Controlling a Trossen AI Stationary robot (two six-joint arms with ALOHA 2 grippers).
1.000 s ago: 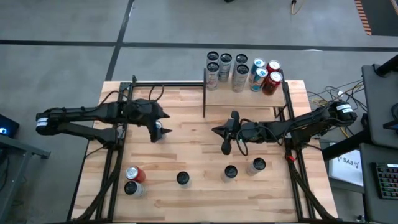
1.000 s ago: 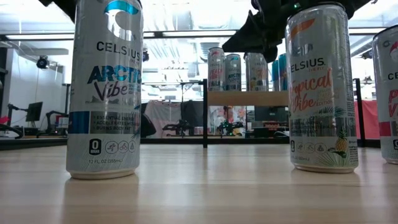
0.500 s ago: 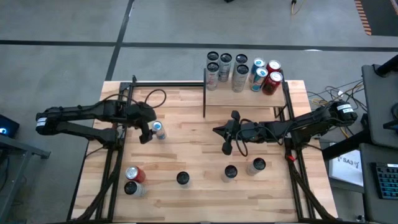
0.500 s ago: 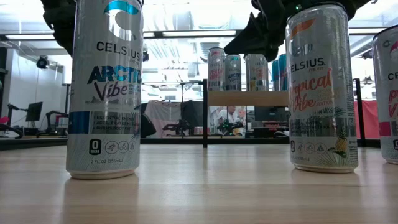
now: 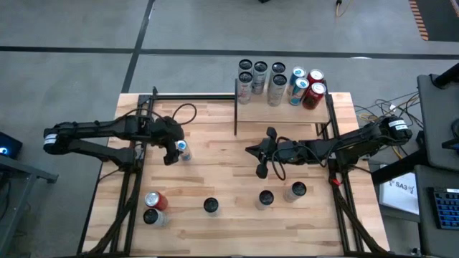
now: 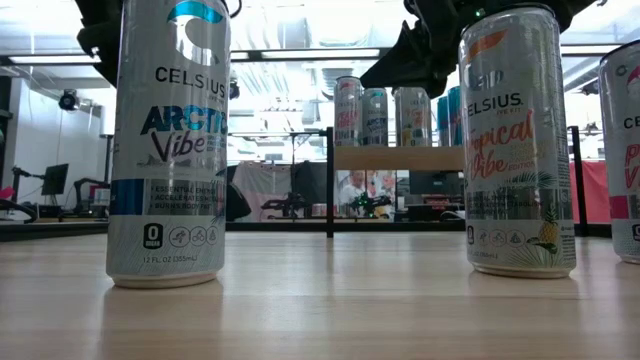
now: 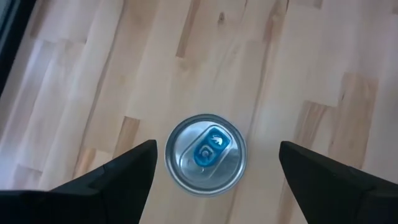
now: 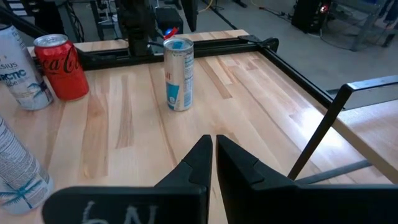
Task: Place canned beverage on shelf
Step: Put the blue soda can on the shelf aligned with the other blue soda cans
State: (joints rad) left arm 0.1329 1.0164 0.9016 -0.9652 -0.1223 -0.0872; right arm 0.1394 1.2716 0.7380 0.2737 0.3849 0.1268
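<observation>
Since a second ago the left gripper (image 5: 174, 152) has pulled back toward its own side and is now hanging right over the blue can (image 5: 182, 150), fingers (image 7: 124, 171) spread wide either side of the lid, not touching it. That can is standing upright on the table (image 5: 215, 172), well apart from the shelf (image 5: 283, 107), which is already carrying a row of cans (image 5: 277, 81) at the far edge. Right gripper (image 5: 261, 159) isn't moving at all, just sitting mid-table with its fingers (image 8: 205, 158) pinched together on nothing.
</observation>
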